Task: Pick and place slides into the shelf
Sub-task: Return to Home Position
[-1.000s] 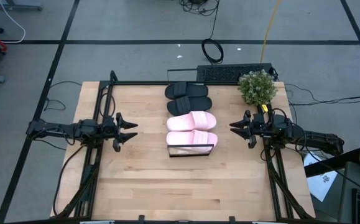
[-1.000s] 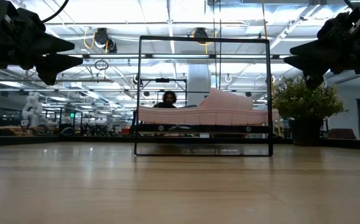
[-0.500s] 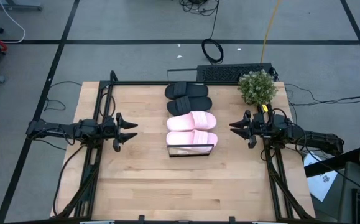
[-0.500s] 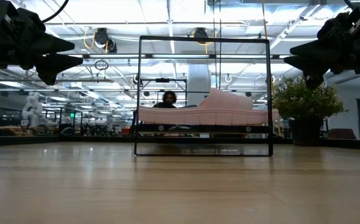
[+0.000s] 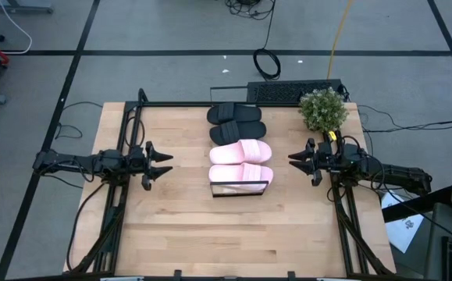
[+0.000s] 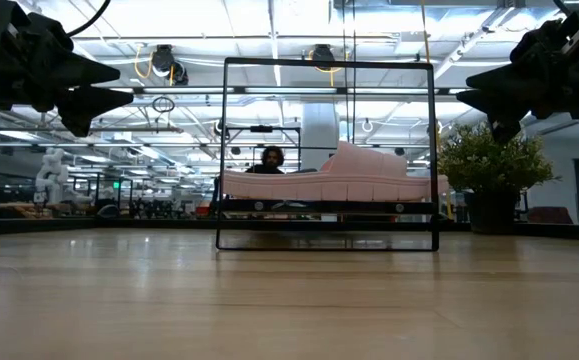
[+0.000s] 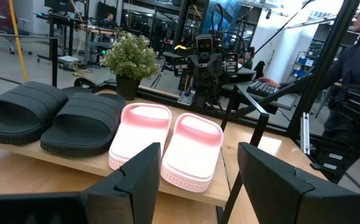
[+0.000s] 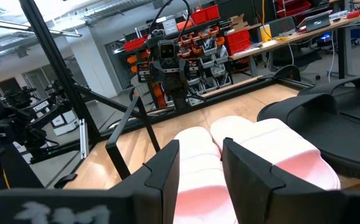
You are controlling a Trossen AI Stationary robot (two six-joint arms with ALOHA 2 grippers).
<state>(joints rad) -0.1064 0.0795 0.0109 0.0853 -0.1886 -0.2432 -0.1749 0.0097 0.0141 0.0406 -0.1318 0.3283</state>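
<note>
Two black slides [image 5: 236, 122] and two pink slides [image 5: 241, 162] lie side by side, soles down, on the shelf, a light-wood plank [image 7: 55, 160] with a thin black frame [image 6: 326, 155] at its near end. In the left wrist view the black slides [image 7: 49, 120] sit beside the pink ones [image 7: 167, 143]. My left gripper [image 5: 165, 164] hangs open above the table, left of the shelf. My right gripper [image 5: 294, 161] hangs open to its right. Both point at the pink slides and touch nothing.
A potted plant [image 5: 323, 109] stands at the table's far right corner, close behind my right arm. A black keyboard [image 5: 292, 91] lies past the far edge. A person [image 6: 268, 160] shows in the room behind the shelf. Bare tabletop [image 5: 233, 234] stretches toward the near edge.
</note>
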